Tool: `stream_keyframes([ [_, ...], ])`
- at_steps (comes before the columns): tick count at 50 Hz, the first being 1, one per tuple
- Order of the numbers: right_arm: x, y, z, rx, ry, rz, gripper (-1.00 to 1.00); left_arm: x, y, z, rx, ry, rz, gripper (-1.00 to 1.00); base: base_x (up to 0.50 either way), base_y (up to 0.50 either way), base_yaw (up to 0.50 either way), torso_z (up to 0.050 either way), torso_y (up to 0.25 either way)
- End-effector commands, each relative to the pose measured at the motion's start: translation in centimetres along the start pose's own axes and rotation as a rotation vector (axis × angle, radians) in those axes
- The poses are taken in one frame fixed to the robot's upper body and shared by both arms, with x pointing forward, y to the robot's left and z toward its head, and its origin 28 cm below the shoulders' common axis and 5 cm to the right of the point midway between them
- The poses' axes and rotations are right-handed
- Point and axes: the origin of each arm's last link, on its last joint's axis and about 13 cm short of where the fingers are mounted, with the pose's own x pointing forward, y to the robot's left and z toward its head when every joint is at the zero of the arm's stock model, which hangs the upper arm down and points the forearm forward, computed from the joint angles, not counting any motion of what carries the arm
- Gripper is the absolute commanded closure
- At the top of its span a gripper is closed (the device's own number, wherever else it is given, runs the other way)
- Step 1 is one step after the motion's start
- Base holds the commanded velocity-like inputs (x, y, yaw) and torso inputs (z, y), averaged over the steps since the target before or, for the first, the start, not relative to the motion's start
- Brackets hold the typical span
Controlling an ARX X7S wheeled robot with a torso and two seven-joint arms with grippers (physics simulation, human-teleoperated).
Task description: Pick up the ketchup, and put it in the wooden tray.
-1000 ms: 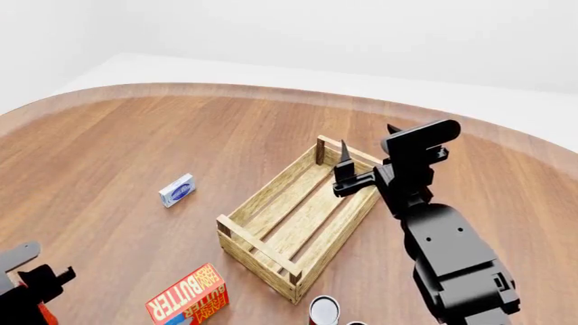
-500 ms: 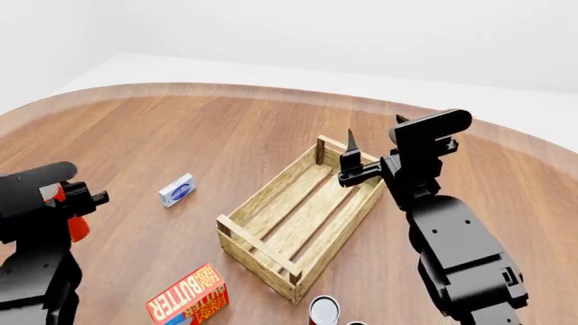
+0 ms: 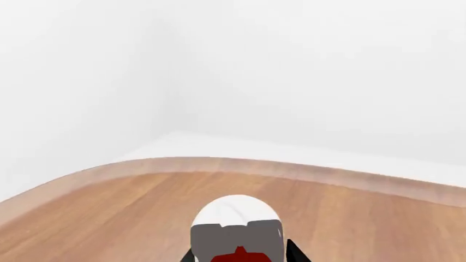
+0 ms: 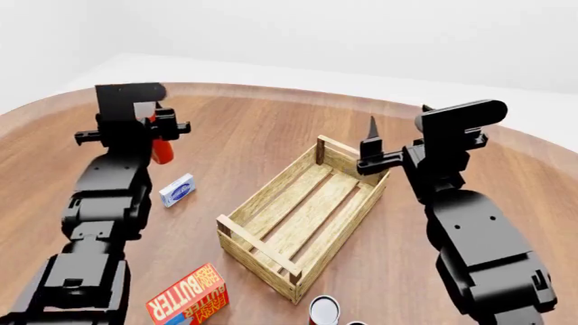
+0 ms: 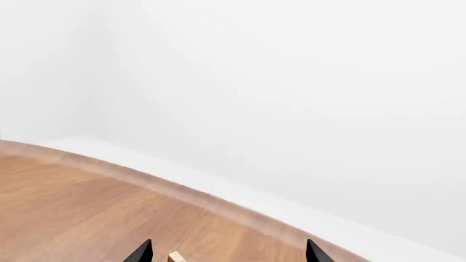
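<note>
My left gripper (image 4: pixel 159 133) is raised over the table's far left and is shut on the ketchup (image 4: pixel 162 150), a red bottle that hangs clear of the wood. In the left wrist view its white cap (image 3: pixel 234 210) and grey-and-red body (image 3: pixel 237 243) fill the space between the dark fingertips (image 3: pixel 295 252). The wooden tray (image 4: pixel 257 265) lies empty mid-table, to the right of the bottle. My right gripper (image 4: pixel 396 122) hovers open above the tray's far corner; the right wrist view shows wide-apart fingertips (image 5: pixel 142 252) and one corner post (image 5: pixel 174 256) of the tray.
A small blue-and-white box (image 4: pixel 177 190) lies between the left arm and the tray. A red-and-yellow butter box (image 4: pixel 189 296) and a tin can (image 4: pixel 323 310) sit near the front edge. The round table's rim (image 4: pixel 271 91) curves behind.
The left arm has risen from the lower left and swung up and away with the ketchup in its grip. The right gripper has drifted slightly right and farther back.
</note>
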Motion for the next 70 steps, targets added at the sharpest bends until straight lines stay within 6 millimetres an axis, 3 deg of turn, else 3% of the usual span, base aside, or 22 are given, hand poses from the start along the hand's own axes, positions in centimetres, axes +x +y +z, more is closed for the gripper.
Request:
stream_keyframes([
  [1, -0.7, -1.0, 0.6, 0.007, -0.005, -0.06, -1.0, 1.4, -4.9, 3.7, -0.005, -0.057, -0.173, 1.0, 0.0, 0.0, 0.0, 0.0, 0.0],
  [14, -1.5, -2.1, 0.3, 0.007, 0.01, -0.114, -1.0, 0.7, -8.8, 4.7, -0.022, -0.052, -0.297, 1.0, 0.0, 0.0, 0.0, 0.0, 0.001],
  [29, -2.7, -3.4, -0.3, 0.003, 0.026, -0.177, -1.0, -0.6, -11.8, 4.1, -0.023, -0.021, -0.399, 1.0, 0.0, 0.0, 0.0, 0.0, 0.0],
  [46, -4.7, -4.5, -0.7, 0.001, 0.049, -0.235, -1.0, -1.8, -13.7, 3.0, -0.008, 0.015, -0.473, 1.0, 0.0, 0.0, 0.0, 0.0, -0.079],
  [66, -6.1, -5.0, -0.3, -0.001, 0.054, -0.261, -1.0, -2.4, -14.9, 4.3, -0.023, 0.001, -0.531, 1.0, 0.0, 0.0, 0.0, 0.0, -0.149],
  [70, -4.7, -4.6, -0.4, -0.002, 0.054, -0.263, -1.0, -2.4, -15.2, 5.2, -0.031, -0.017, -0.544, 1.0, 0.0, 0.0, 0.0, 0.0, -0.151],
])
